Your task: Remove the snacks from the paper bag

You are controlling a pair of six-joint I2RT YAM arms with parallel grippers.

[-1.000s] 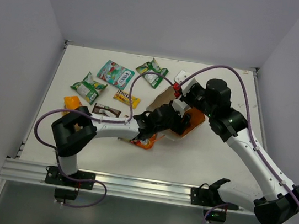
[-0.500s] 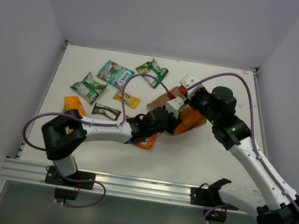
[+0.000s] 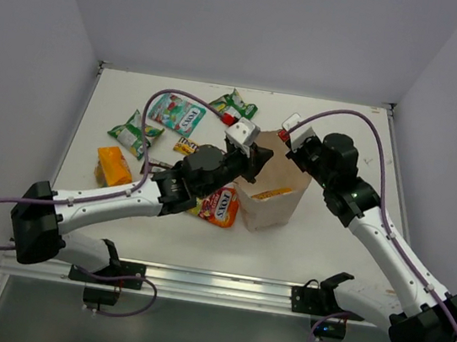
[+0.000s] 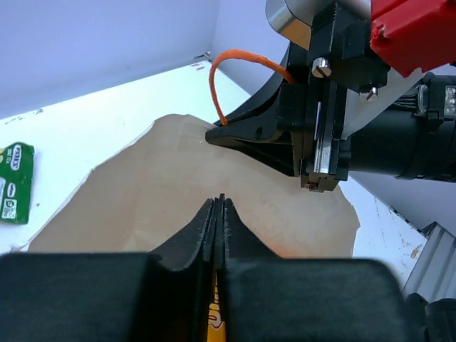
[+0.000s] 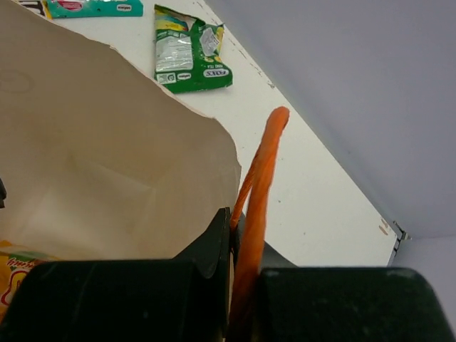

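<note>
Looking at the paper bag standing upright in between the two grippers. Got the right gripper pinching the bag's top rim, with the orange string handle trapped in the same pinch. Got the left gripper with fingers pressed flat together, tips in the air over the bag's open mouth; nothing nipped in there. Can see an orange-yellow candy pouch just under the left gripper, touching the bag's base and partly covered by the left arm. Only getting a yellow-printed packet corner low beside the right fingers, with the rest cut off. Back behind the left wrist, can count a teal pouch, a green-white pouch, a second green pouch, an orange bag, plus a yellow bar half hidden by that arm
</note>
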